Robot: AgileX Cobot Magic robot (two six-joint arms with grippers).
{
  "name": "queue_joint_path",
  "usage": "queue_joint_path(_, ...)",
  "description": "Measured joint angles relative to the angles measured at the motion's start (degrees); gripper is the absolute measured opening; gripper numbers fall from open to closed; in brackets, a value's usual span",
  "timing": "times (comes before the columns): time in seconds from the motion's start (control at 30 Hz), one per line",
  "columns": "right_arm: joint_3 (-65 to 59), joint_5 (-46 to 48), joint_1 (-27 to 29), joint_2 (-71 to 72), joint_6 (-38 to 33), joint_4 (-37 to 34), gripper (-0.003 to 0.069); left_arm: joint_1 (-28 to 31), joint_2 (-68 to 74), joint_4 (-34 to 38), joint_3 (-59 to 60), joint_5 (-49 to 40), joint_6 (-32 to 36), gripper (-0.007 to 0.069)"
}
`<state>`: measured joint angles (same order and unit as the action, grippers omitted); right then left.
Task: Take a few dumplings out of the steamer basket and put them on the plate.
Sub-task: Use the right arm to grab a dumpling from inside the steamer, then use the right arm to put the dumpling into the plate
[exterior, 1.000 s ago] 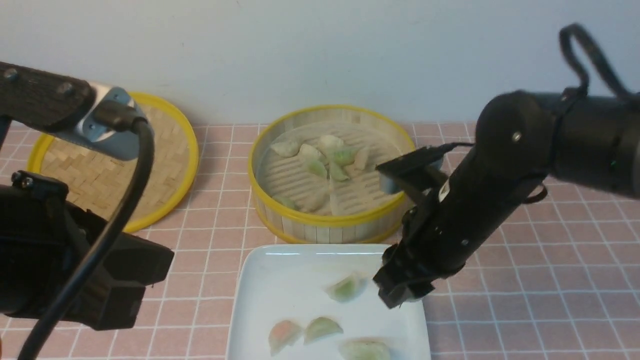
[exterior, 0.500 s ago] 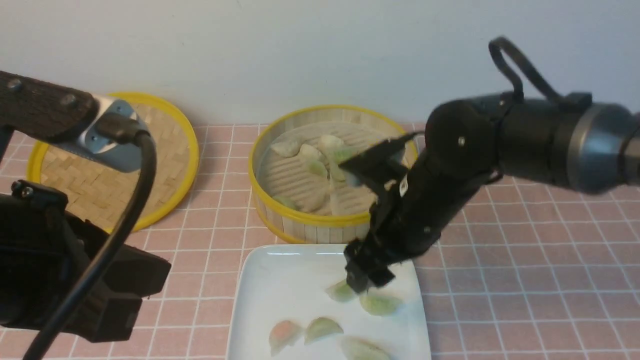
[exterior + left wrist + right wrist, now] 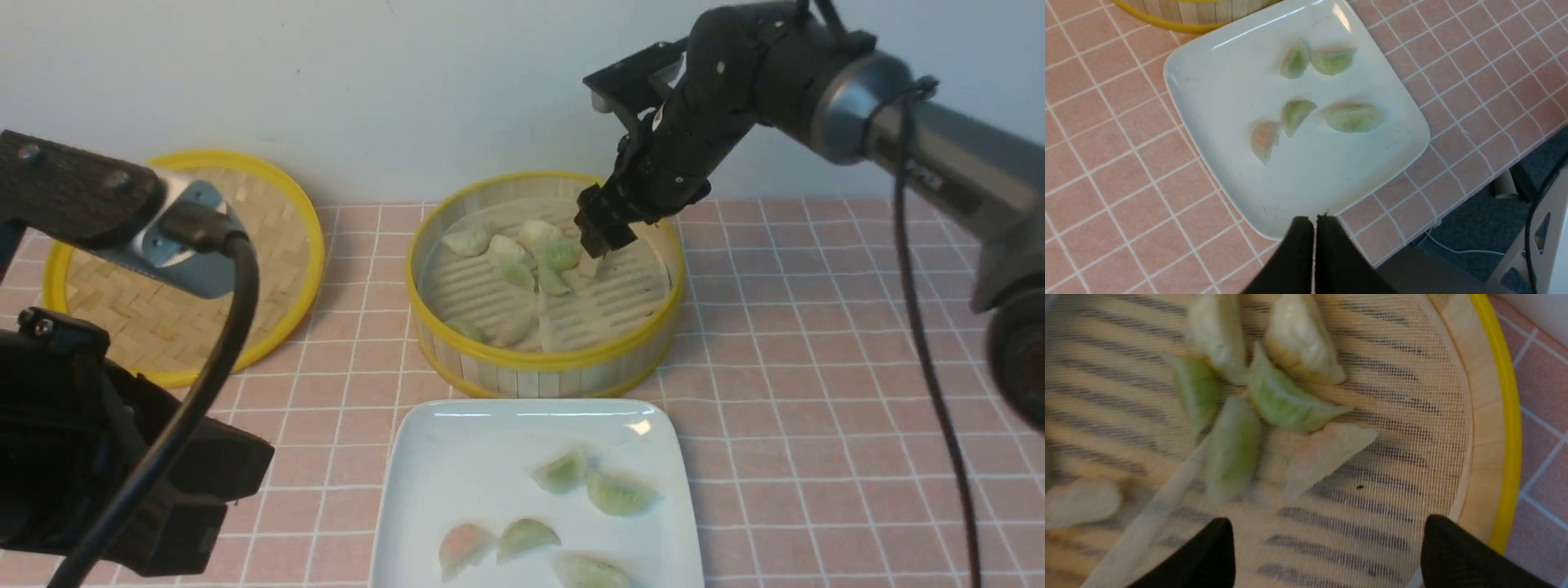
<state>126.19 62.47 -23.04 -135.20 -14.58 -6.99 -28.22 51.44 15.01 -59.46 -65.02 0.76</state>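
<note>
The steamer basket (image 3: 543, 359) stands at mid-table with several dumplings (image 3: 559, 255) on its mesh-lined floor. My right gripper (image 3: 602, 237) hangs open just above the back right of that cluster, holding nothing. In the right wrist view its jaws (image 3: 1329, 524) stand wide, a pale pinkish dumpling (image 3: 1327, 455) and a green one (image 3: 1286, 402) lie just ahead of them, and the basket's yellow rim (image 3: 1508, 416) is close by. The white plate (image 3: 457, 457) in front of the basket carries several dumplings (image 3: 1351, 117). My left gripper (image 3: 1314, 220) is shut and empty over the cloth, left of the plate.
The flat woven lid (image 3: 163, 286) lies at the back left, against the wall. A pink tiled cloth (image 3: 816, 408) covers the table. In the left wrist view the table's edge runs close to the plate's corner, with the floor (image 3: 1486, 228) below it.
My right gripper opened over the plate, leaving a green dumpling there. It then rose and swung back to the basket. The left arm barely moved.
</note>
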Motion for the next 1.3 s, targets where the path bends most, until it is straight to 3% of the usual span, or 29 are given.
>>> queue_joint_path(0.33,11.08,-0.53,0.29,-11.88,2.61,-2.74,0.0548,0.0,0.0,-0.55,0.0,-0.57,0.0,-0.0006)
queue_joint_path(0.43,11.51,-0.33,0.29,-12.12,3.74,-2.88,0.0463,0.0,0.0,-1.19,0.0,-0.57,0.0,-0.0006)
queue_joint_path(0.53,11.57,0.75,0.29,-12.06,4.13,-2.63,0.0274,0.0,0.0,-1.3,0.0,-0.57,0.0,-0.0006)
queue_joint_path(0.57,11.57,1.3,0.29,-12.0,4.13,-2.58,0.0248,0.0,0.0,-1.35,0.0,-0.57,0.0,-0.0006)
queue_joint_path(0.87,15.93,8.92,0.29,-4.89,8.21,-2.46,0.0252,0.0,0.0,-1.35,0.0,-0.57,0.0,-0.0006)
queue_joint_path(1.0,9.91,8.9,0.21,5.22,9.82,-6.16,0.0252,0.0,0.0,-1.35,0.0,-0.57,0.0,-0.0006)
queue_joint_path(1.3,-30.83,8.83,-6.75,33.21,7.91,-8.28,0.0252,0.0,0.0,-1.35,0.0,-0.48,0.67,-0.0006)
